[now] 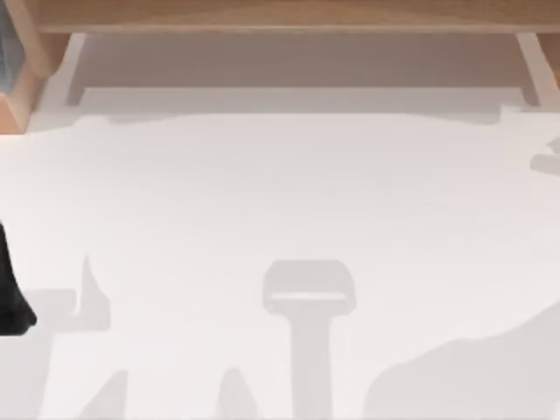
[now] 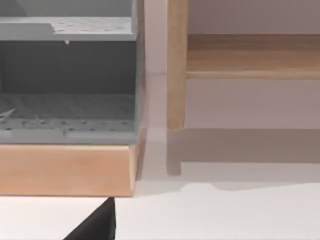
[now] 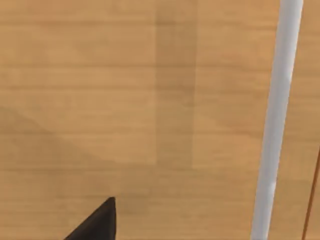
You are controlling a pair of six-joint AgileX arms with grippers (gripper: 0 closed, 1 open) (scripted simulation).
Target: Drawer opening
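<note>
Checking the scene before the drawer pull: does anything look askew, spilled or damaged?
Nothing stands out. The wooden frame runs straight along the table's far edge, the grey shelf unit sits level on its wooden base, and the white bar lies flat against the wood panel. No spills or breaks show.

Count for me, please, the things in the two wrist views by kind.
Grey perforated shelves: 2
White bar handle: 1
Upright wooden post: 1
Grippers: 2, the left gripper facing the shelves, the right gripper facing the wooden front beside the handle
Total: 6
</note>
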